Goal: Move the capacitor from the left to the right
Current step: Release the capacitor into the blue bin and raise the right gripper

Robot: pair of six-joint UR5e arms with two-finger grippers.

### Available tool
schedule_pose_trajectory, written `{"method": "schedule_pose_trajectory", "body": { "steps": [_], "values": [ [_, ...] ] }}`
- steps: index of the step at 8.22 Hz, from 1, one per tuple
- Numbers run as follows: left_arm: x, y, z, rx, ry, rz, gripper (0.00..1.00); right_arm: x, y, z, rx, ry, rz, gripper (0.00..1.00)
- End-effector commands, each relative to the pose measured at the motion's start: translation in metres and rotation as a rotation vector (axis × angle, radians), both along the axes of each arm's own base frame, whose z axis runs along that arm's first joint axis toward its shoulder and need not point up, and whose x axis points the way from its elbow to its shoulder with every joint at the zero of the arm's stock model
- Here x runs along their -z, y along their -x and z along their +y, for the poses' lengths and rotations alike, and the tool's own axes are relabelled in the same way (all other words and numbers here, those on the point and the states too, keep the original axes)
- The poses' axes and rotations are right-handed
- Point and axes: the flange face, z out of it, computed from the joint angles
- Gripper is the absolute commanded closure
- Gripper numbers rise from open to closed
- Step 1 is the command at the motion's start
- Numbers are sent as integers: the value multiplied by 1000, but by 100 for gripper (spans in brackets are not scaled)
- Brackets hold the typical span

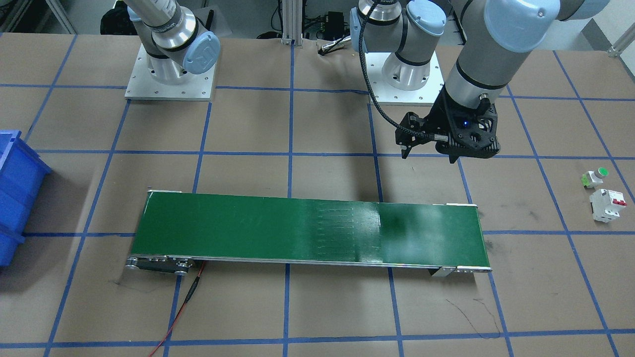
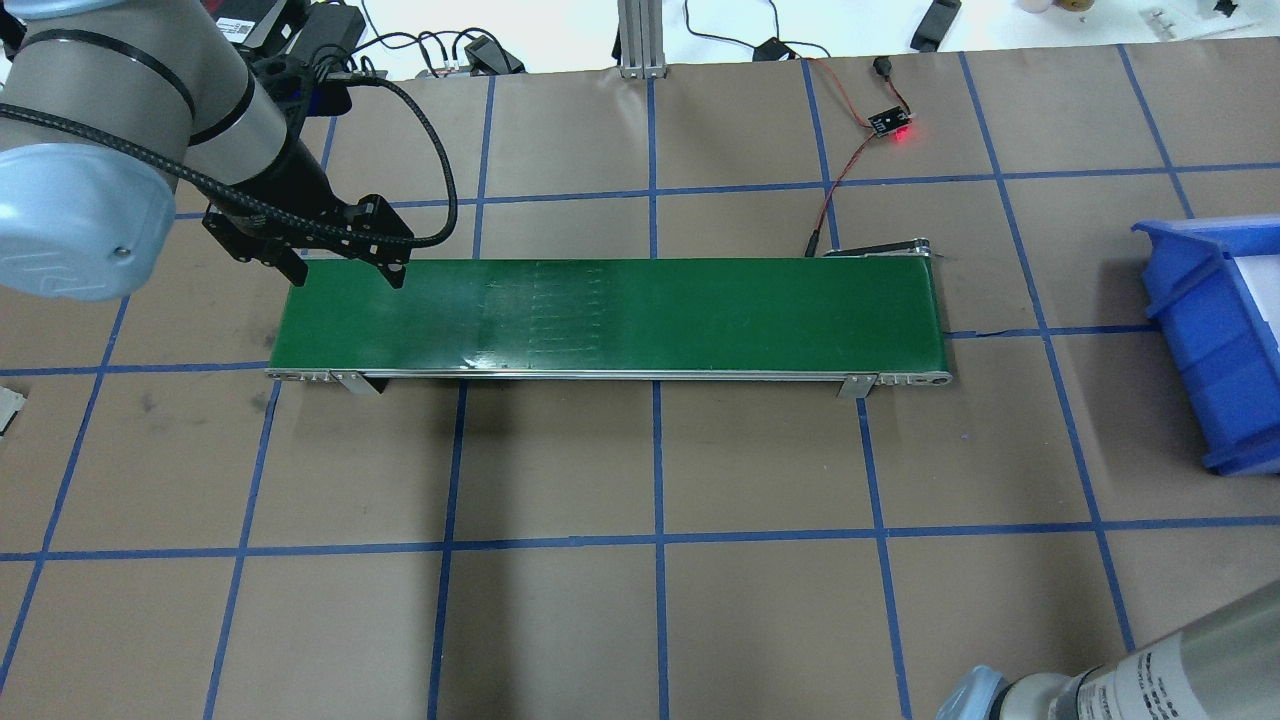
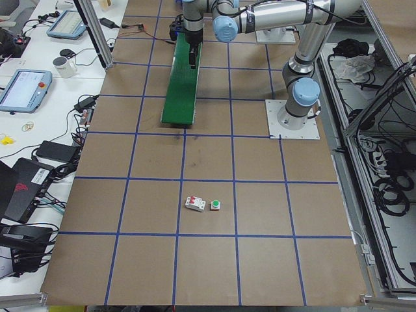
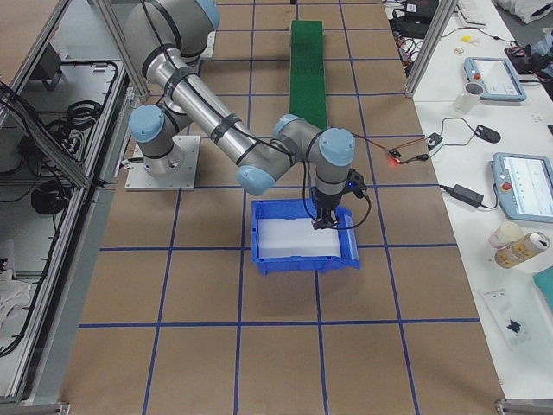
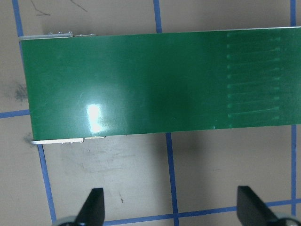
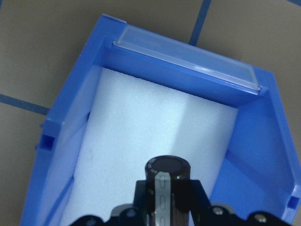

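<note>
The right gripper is clamped on the capacitor, a dark striped cylinder, directly above the white foam pad lining a blue plastic bin. The left gripper hangs wide apart and empty, a glossy green belt just ahead of it on the brown worktop.

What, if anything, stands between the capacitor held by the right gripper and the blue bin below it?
Nothing visible does. The right gripper holds the capacitor over the blue bin, and the white foam lining its floor lies bare beneath. The clear strip sits on the far rim.
</note>
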Motion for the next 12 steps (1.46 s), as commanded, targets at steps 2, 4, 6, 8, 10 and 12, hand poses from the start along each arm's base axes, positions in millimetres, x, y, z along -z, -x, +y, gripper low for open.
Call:
{"method": "schedule_pose_trajectory", "body": {
  "steps": [2,4,6,8,10,12],
  "values": [
    [1,0,0,1,-2,0,0,28,9,7,-34,-4,-14,39],
    [0,1,0,3,-1,-1,0,12,6,9,-53,15,-4,0],
    [1,1,0,3,-2,0,0,-53,-26,24,-4,50,17,0],
    [0,1,0,0,-1,0,0,-121,-126,40,102,5,-43,0],
    [0,1,0,0,-1,-1,0,-163,-244,48,160,16,-53,0],
    [0,1,0,1,-1,-3,0,-175,-366,55,219,42,-56,0]
  ]
}}
